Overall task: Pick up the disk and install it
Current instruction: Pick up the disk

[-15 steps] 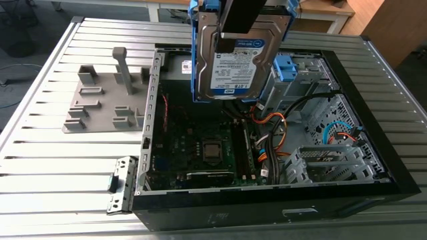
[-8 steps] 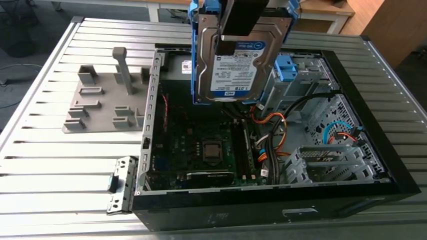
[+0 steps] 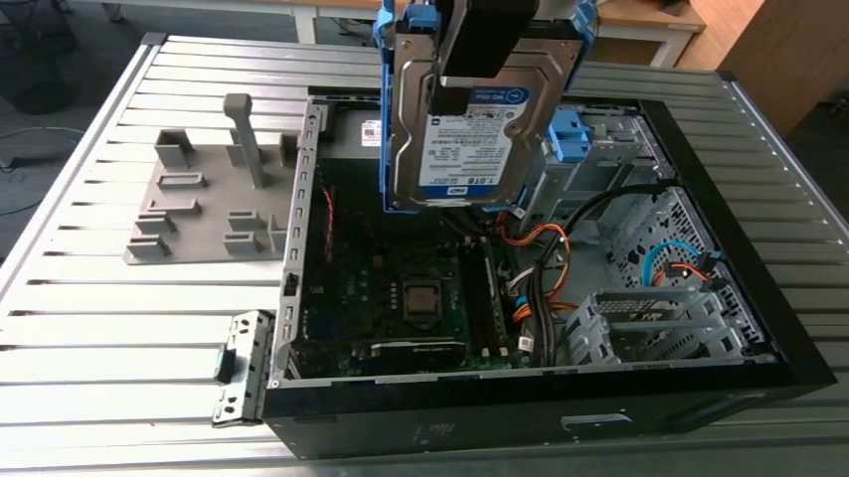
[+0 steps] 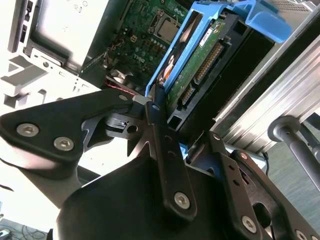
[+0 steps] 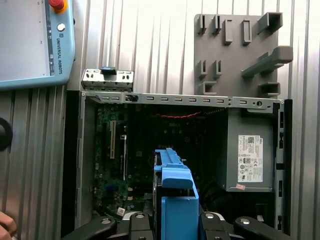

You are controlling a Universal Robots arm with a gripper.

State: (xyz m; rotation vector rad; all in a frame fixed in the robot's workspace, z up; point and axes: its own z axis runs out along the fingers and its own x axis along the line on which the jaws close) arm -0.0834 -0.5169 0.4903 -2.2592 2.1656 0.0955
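Note:
The disk [image 3: 464, 139], a silver hard drive with a white-and-blue label in a blue carrier frame, hangs upright above the open computer case [image 3: 531, 407] in the exterior view. My gripper [image 3: 460, 87] is shut on its top part, one black finger lying across the label. In the second wrist view the fingers [image 4: 155, 107] clamp the disk [image 4: 200, 65], whose green circuit-board side shows. In the first wrist view the blue carrier [image 5: 175, 195] stands between the gripper's two sides [image 5: 172, 221], over the motherboard.
Inside the case are a motherboard [image 3: 412, 288], orange and black cables [image 3: 544, 268], a drive cage with a blue bracket [image 3: 571, 134] and the grey power-supply box [image 5: 250, 155]. A grey fixture plate [image 3: 213, 199] lies on the slatted table [image 3: 106, 308]. A teach pendant [image 5: 30, 40] rests nearby.

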